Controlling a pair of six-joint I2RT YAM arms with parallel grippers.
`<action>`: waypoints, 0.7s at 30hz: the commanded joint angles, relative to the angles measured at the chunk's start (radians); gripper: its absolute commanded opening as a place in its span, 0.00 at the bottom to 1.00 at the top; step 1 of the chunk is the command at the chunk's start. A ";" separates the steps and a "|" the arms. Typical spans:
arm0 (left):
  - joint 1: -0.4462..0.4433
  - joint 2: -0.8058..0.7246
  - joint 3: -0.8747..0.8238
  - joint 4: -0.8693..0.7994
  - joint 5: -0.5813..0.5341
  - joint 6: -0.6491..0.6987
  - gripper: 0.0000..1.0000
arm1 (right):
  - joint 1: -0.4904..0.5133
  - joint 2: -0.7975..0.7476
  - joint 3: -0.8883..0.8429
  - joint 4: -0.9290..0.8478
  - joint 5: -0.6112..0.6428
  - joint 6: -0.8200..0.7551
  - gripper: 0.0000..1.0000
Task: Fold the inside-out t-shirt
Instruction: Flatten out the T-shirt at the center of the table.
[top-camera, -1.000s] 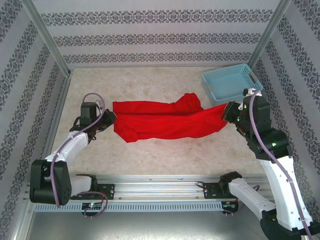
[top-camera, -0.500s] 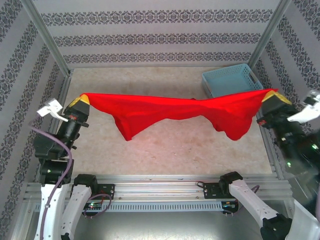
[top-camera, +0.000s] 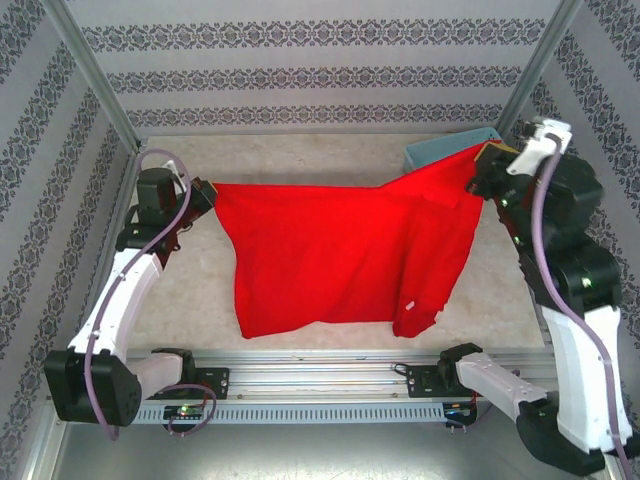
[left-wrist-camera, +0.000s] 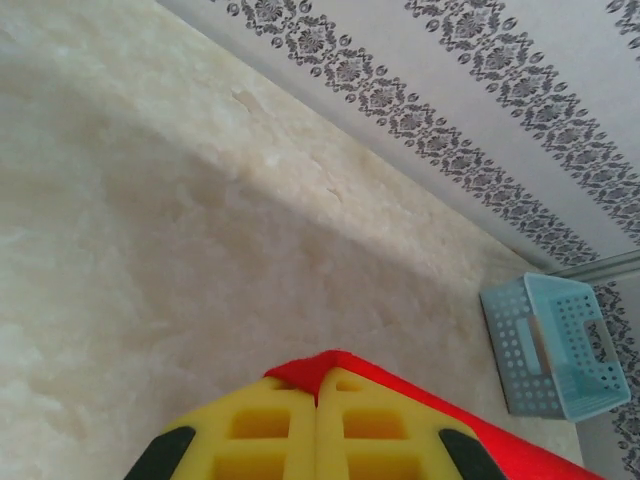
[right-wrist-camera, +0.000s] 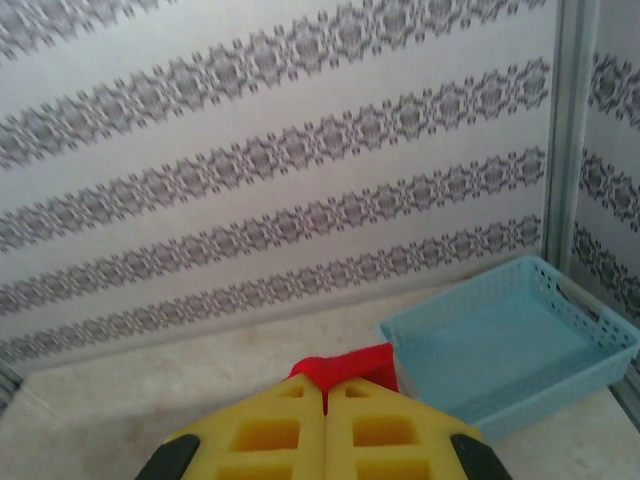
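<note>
The inside-out t-shirt is a plain bright red cloth, stretched out between both arms and hanging over the middle of the table, with a small white tag near its lower right hem. My left gripper is shut on its left top corner. My right gripper is shut on its right top corner, up by the basket. In the left wrist view the yellow pads press together on a red tip of the t-shirt. In the right wrist view the yellow pads pinch a red corner of the t-shirt.
A light blue plastic basket stands at the back right corner, partly behind the shirt and right gripper; it also shows as the basket and the basket in the wrist views. Patterned walls close in three sides. A metal rail runs along the near edge.
Both arms lifted the shirt off the table, spread it wide, then brought it back toward the far side. The cloth now hangs as a broad flat sheet instead of a bunched strip.
</note>
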 joint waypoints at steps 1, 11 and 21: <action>0.012 -0.198 0.023 0.081 -0.024 0.015 0.00 | -0.012 -0.068 0.027 0.073 0.021 -0.028 0.00; 0.011 -0.633 -0.005 0.111 -0.154 0.065 0.00 | -0.012 -0.227 0.098 0.097 -0.134 0.016 0.00; 0.012 -0.447 0.172 -0.012 -0.129 0.114 0.00 | -0.011 -0.125 0.172 0.121 -0.123 -0.018 0.00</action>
